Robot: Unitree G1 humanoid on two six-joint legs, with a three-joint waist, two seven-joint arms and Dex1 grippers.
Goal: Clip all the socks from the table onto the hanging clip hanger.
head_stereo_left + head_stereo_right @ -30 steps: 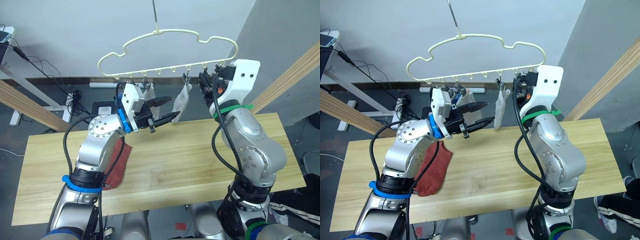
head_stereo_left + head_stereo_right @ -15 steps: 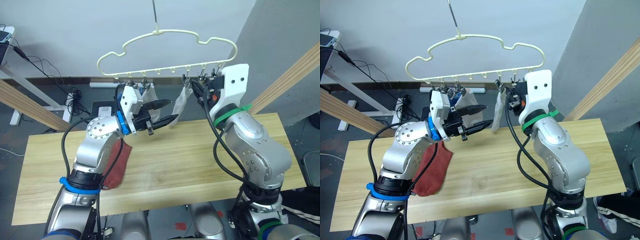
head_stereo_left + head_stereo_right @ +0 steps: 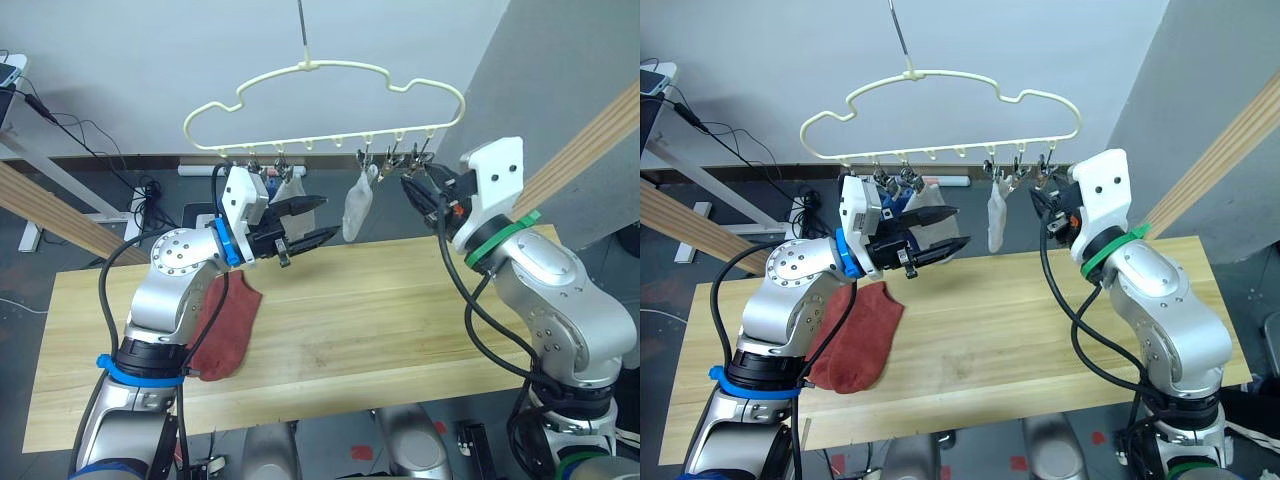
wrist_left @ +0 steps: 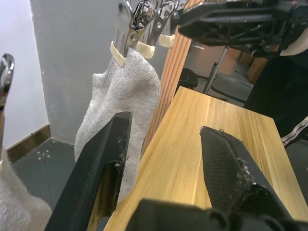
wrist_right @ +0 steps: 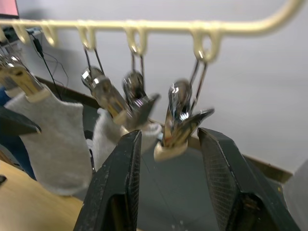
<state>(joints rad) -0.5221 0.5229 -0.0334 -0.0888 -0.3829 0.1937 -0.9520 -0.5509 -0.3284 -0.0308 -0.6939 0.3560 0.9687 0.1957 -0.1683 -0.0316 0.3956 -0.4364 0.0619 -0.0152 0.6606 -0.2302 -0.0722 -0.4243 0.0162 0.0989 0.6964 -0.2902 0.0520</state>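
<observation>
1. Clip hanger [image 3: 330, 105]: hung by its hook above the far edge of the table [image 3: 400, 330], silver clips in a row along its lower bar.
2. Already clipped below the hanger: one light grey sock [image 3: 355, 205] near the middle of the row, another grey sock [image 3: 925, 195] toward the hanger's left end, partly hidden behind the left arm.
3. Rust-red sock [image 3: 855, 340] lying flat on the table, below and left of the hanger, under the left forearm; not yet picked up.
4. Left gripper [image 3: 300, 222]: raised just below the hanger's left clips, fingers apart, nothing between them; in the left wrist view, pointed past the hanging grey sock.
5. Right gripper [image 5: 168, 159]: raised at the hanger's right end, fingers partly open and empty, with a free clip [image 5: 180, 118] just beyond the tips.
6. Step in hand, as a judgement: readying a free clip for the next sock. Best done by closing squarely on the clip's handles, not its jaws, while keeping the hanger from swinging; then fetching the red sock by its cuff and feeding the cuff edge fully into the opened clip before release.
7. Risk: a push on the bar could swing the hanger and shake the clipped socks.
8. No brand, label or readable writing anywhere.
</observation>
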